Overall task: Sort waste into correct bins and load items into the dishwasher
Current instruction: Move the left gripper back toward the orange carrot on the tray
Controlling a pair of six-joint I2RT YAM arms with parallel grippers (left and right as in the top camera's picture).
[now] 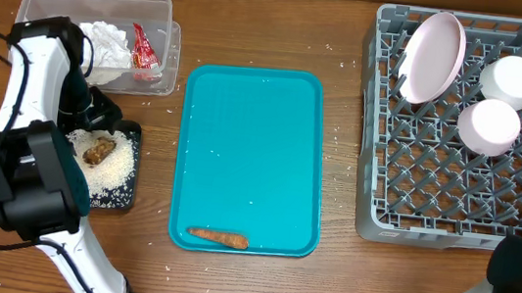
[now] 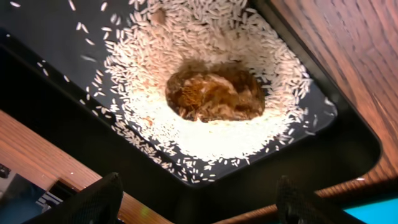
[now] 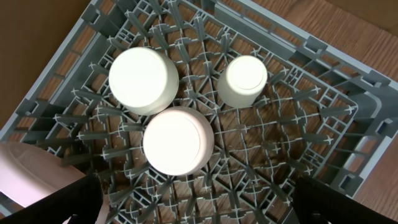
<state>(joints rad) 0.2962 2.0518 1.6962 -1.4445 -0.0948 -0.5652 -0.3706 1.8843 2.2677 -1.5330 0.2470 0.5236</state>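
A carrot piece [image 1: 218,237] lies at the near edge of the teal tray [image 1: 257,97]. A black bin [image 1: 121,200] at the left holds white rice and a brown food lump [image 1: 96,152], seen close in the left wrist view [image 2: 214,92]. A clear bin [image 1: 163,7] behind it holds crumpled tissue and a red wrapper [image 1: 143,49]. My left gripper [image 2: 202,202] is open and empty just above the black bin. My right gripper [image 3: 199,202] is open and empty above the grey dish rack [image 1: 375,179], which holds a pink plate [image 1: 432,56] and upturned white cups [image 3: 178,140].
Rice grains are scattered on the wooden table around the tray and bins. The left arm's base stands at the near left, the right arm's base at the near right corner. The rack fills the right side.
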